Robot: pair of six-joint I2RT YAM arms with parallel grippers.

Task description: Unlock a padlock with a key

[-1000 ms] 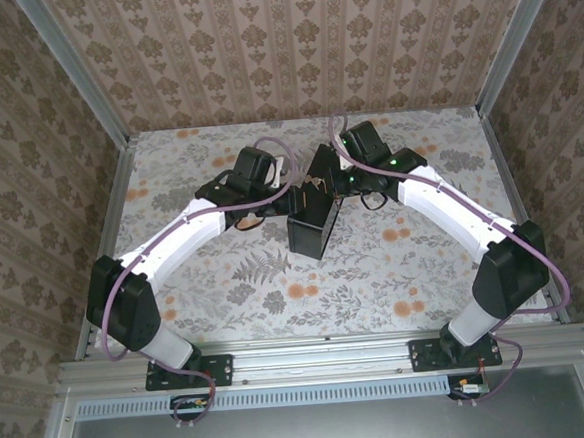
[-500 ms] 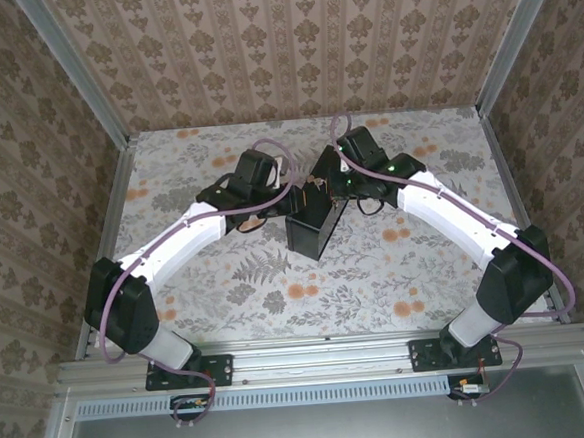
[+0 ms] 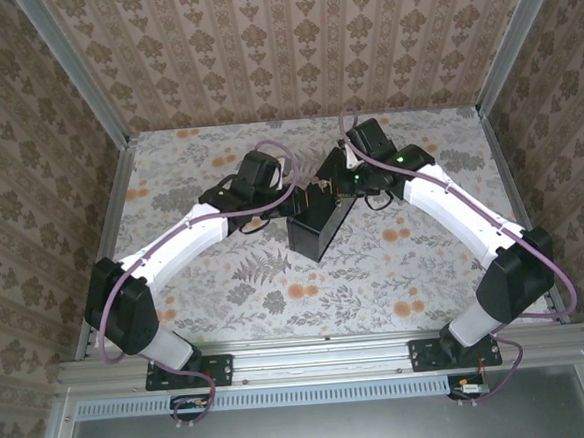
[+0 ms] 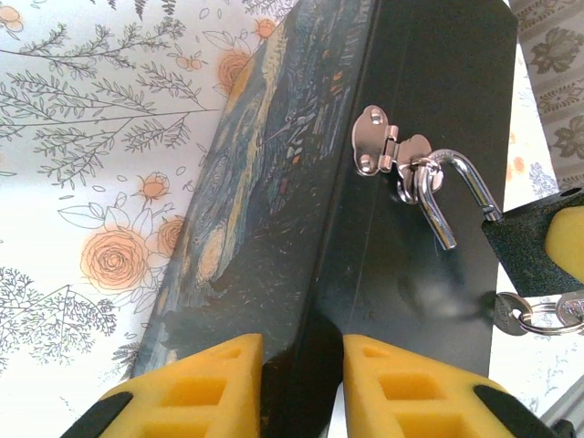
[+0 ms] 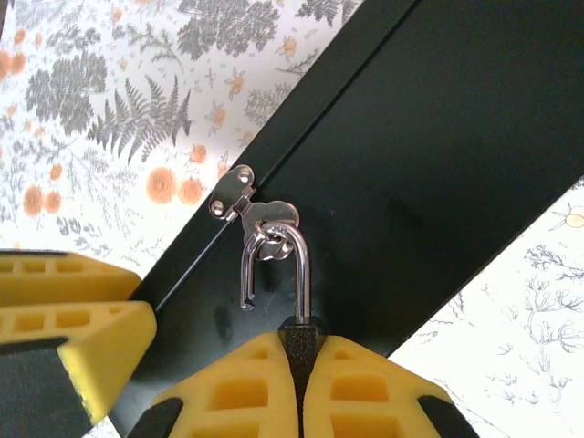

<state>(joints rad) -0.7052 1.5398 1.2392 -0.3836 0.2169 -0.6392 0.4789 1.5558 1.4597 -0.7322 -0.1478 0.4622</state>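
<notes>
Right claw (image 5: 297, 388) clamped on the padlock (image 5: 303, 274) at the painted box (image 4: 429, 109) hasp (image 5: 260, 214), shackle sprung but hooked through; my left claw (image 4: 301, 365) pinches the box's edge. Unlocking looks done; next I'd swing the shackle free.

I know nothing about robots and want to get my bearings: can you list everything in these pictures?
box: 1, dark with a blue-yellow painted lid, mid-table between the arms
hasp: 1, silver, on the box's seam
padlock: 1, dark body and silver shackle, hooked through the hasp with one shackle end free
key: 1, grey metal, on a silver ring beside the padlock's body
tablecloth: 1, pale with orange and grey flowers, over the table
walls: 3, beige patterned, around the table
left arm, right arm: 2, white and black, from the near edge
left gripper: 1, yellow pads, clamped on the box's edge
right gripper: 1, yellow pads, shut on the padlock's body
</notes>
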